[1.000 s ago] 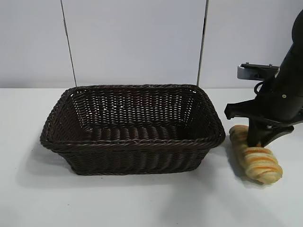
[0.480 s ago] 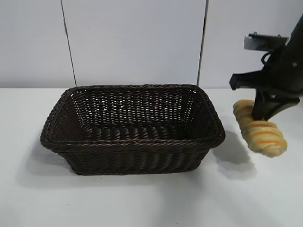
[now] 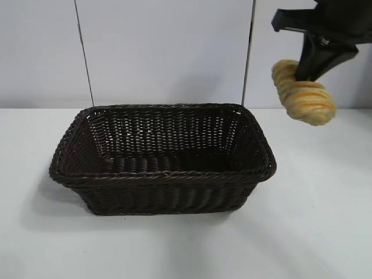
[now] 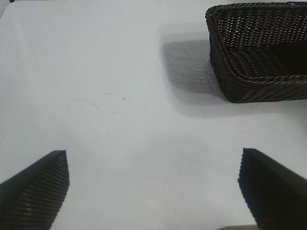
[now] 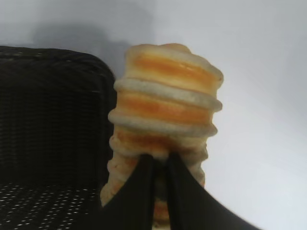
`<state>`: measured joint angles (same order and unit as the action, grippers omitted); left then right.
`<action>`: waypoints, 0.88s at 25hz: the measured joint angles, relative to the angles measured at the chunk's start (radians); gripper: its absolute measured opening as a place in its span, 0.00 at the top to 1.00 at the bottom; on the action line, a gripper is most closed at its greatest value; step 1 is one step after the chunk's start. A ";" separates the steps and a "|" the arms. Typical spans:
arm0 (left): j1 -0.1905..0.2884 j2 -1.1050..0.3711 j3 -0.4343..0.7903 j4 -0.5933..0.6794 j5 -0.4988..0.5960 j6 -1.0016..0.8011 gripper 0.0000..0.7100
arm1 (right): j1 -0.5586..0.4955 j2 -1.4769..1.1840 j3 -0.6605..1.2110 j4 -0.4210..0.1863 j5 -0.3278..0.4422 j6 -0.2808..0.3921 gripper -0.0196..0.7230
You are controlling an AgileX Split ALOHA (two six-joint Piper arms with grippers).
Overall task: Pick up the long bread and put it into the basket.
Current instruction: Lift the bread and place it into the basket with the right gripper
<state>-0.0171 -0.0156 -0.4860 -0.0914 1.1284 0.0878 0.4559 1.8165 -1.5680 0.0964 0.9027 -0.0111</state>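
While your left gripper (image 4: 152, 191) hovers spread wide over bare table (image 4: 120, 96), the basket (image 3: 163, 174) sits below and left of your right gripper (image 3: 311, 61), which pinches the long bread (image 3: 303, 93) high in the air.

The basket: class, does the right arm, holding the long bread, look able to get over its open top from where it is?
Probably yes: the right gripper holds the long bread above the basket rim, beside it, with nothing between.

Exterior camera faces the basket (image 3: 163, 160) level; both wrist cameras look down, each showing part of the basket.
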 joint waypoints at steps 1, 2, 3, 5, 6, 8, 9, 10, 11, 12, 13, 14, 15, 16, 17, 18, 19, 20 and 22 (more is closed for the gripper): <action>0.000 0.000 0.000 0.000 0.000 0.000 0.02 | 0.022 0.025 -0.022 -0.008 0.000 -0.075 0.93; 0.000 0.000 0.000 0.000 0.000 0.000 0.02 | 0.045 0.044 -0.041 -0.014 0.000 -0.182 0.93; 0.000 0.000 0.000 0.000 0.000 0.000 0.02 | 0.064 0.063 -0.052 -0.016 0.000 -0.292 0.93; 0.000 0.000 0.000 0.000 0.000 0.000 0.02 | 0.089 0.087 -0.060 -0.018 -0.003 -0.584 0.93; 0.000 0.000 0.000 0.000 0.000 0.000 0.02 | 0.096 0.097 -0.060 -0.017 -0.005 -0.717 0.93; 0.000 0.000 0.000 0.000 0.000 0.000 0.02 | 0.100 0.122 -0.060 -0.011 -0.017 -0.891 0.93; 0.000 0.000 0.000 0.000 0.000 0.000 0.02 | 0.100 0.135 -0.060 -0.010 -0.034 -0.939 0.93; 0.000 0.000 0.000 0.000 0.000 0.000 0.02 | 0.100 0.153 -0.061 -0.010 -0.050 -0.966 0.93; 0.000 0.000 0.000 0.000 0.000 0.000 0.02 | 0.100 0.172 -0.061 -0.008 -0.067 -0.979 0.93; 0.000 0.000 0.000 0.000 0.000 0.000 0.02 | 0.100 0.192 -0.062 -0.006 -0.076 -0.986 0.93; 0.000 0.000 0.000 0.000 0.000 0.000 0.02 | 0.100 0.210 -0.063 -0.004 -0.086 -0.989 0.93; 0.000 0.000 0.000 0.000 0.000 0.000 0.02 | 0.100 0.233 -0.063 -0.002 -0.096 -0.989 0.93; 0.000 0.000 0.000 0.000 0.000 0.000 0.02 | 0.100 0.257 -0.063 -0.001 -0.103 -0.991 0.93; 0.000 0.000 0.000 0.000 0.000 0.000 0.02 | 0.100 0.276 -0.063 0.001 -0.112 -0.991 0.93; 0.000 0.000 0.000 0.000 0.000 0.000 0.02 | 0.100 0.296 -0.063 0.002 -0.122 -0.986 0.93; 0.000 0.000 0.000 0.000 0.000 0.000 0.02 | 0.100 0.313 -0.063 0.006 -0.135 -0.979 0.93; 0.000 0.000 0.000 0.000 0.000 0.000 0.02 | 0.100 0.325 -0.063 0.014 -0.144 -0.972 0.93; 0.000 0.000 0.000 0.000 0.000 0.000 0.02 | 0.100 0.330 -0.063 0.024 -0.153 -0.965 0.93; 0.000 0.000 0.000 0.000 0.000 0.000 0.02 | 0.100 0.330 -0.064 0.042 -0.159 -0.959 0.89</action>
<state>-0.0171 -0.0156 -0.4860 -0.0914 1.1284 0.0878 0.5563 2.1461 -1.6324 0.1381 0.7442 -0.9704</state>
